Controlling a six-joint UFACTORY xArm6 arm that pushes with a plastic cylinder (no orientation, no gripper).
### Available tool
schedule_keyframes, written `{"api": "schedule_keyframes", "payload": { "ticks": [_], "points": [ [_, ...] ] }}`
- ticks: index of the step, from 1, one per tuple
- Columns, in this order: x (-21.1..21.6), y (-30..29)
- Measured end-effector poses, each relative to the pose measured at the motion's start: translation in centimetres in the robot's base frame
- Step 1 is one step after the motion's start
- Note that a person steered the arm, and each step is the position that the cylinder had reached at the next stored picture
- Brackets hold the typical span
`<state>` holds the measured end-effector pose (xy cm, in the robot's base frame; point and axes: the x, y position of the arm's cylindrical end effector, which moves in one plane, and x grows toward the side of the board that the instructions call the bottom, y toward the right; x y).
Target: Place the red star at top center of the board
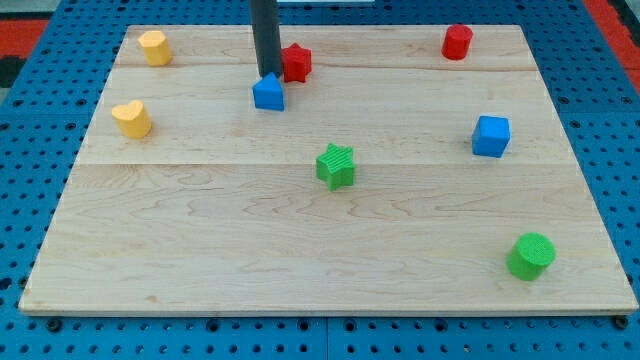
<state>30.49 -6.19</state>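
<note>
The red star (pixel 297 63) lies near the view's top, a little left of centre on the wooden board (pixel 200 230). My tip (pixel 267 75) comes down just left of the red star, close to its left edge; whether it touches cannot be told. It stands directly above a blue pointed block (pixel 268 92), which lies just below and left of the star.
A red cylinder (pixel 457 42) stands at the top right. A yellow block (pixel 154 47) and a yellow heart (pixel 132 118) lie at the left. A green star (pixel 336 165) is at centre, a blue cube (pixel 490 136) at right, a green cylinder (pixel 530 256) at bottom right.
</note>
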Motion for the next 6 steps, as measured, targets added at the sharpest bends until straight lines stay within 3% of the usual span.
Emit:
{"api": "schedule_keyframes", "payload": {
  "ticks": [1,2,4,5,6],
  "points": [
    [2.2,1.1],
    [1.1,3.3],
    [-5.1,3.2],
    [-3.5,3.3],
    [-1.7,7.0]
  ]
}}
